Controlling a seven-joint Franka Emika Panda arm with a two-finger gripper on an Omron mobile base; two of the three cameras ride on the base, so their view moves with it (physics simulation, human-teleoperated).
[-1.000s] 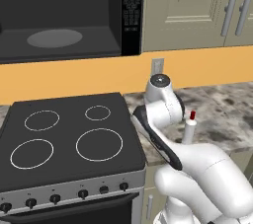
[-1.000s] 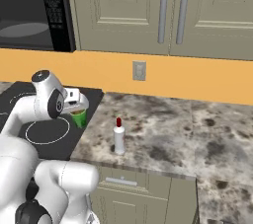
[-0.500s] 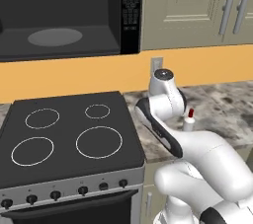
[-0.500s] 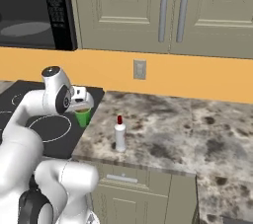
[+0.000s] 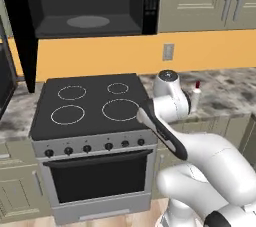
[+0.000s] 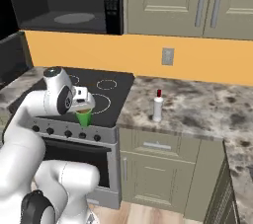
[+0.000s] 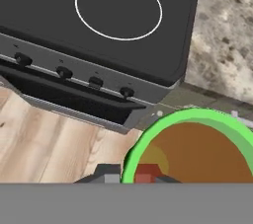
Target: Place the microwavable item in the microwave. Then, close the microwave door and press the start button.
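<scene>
You have one cup point(image 6: 83, 118), one bottle point(image 6: 157, 107), one microwave point(image 6: 69, 1). The fingers point(image 6: 84, 111) pinch the cup's rim; it hangs at their 6 o'clock, over the stove's point(image 6: 94, 100) front edge.

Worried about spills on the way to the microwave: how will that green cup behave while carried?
The green cup is open-topped with brownish contents near the rim, so tilting would probably spill. It tapers downward, so it may slip in the gripper. It looks rigid and light.

Green cup point(image 6: 83, 117) of brown contents held upright; black microwave point(image 5: 90, 3) open
</scene>
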